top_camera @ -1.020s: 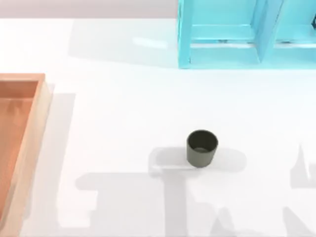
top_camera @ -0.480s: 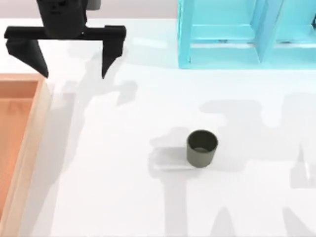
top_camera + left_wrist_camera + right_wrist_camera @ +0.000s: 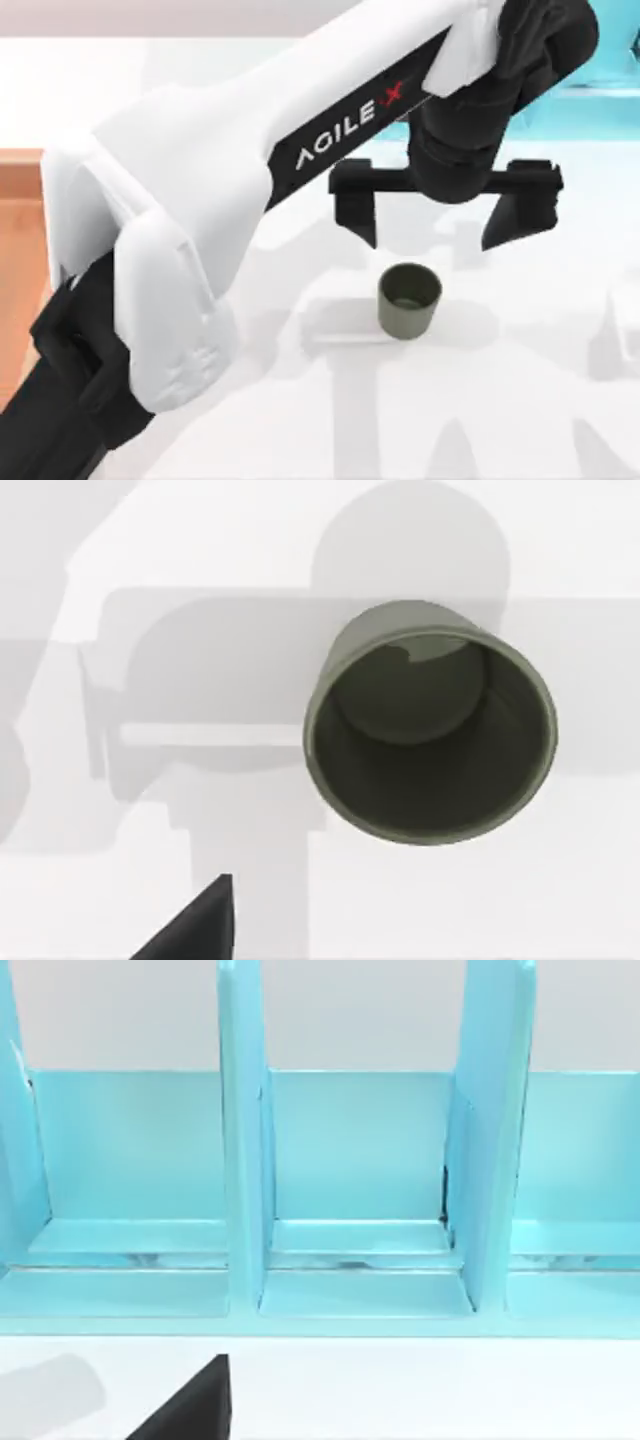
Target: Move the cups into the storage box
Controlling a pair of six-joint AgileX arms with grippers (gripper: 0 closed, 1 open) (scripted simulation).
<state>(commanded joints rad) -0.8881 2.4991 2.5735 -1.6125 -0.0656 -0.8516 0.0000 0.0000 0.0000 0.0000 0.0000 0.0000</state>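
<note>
The left gripper (image 3: 430, 228) hung with its jaws spread wide and empty, just beyond the far side of the olive green cup (image 3: 409, 300) and above it, the gap between the fingers clearly broader than the cup; in the left wrist view the cup (image 3: 430, 735) sat upright and open-mouthed almost directly beneath, one dark fingertip (image 3: 195, 925) showing at the picture's edge; the cup stood on the white counter (image 3: 540, 400) a little right of the middle, alone, touching nothing; it looked stiff and thin-walled, smooth on the outside, most likely light, so a squeeze across its width should not deform it, though the smooth side could slip under a weak grip; being squat and wide, it would best be taken across the rim with one finger on each outer side, low enough on the wall to keep it from tipping; the storage box (image 3: 20, 200) lay at the left edge of the counter, well apart from the cup and largely hidden behind the left arm, so the carry would be a long one leftward; the turquoise shelf unit (image 3: 350, 1190) stood at the far right, faced by the right wrist camera, with a dark fingertip of the right gripper (image 3: 190, 1410) at that picture's edge, its jaw state impossible to tell
</note>
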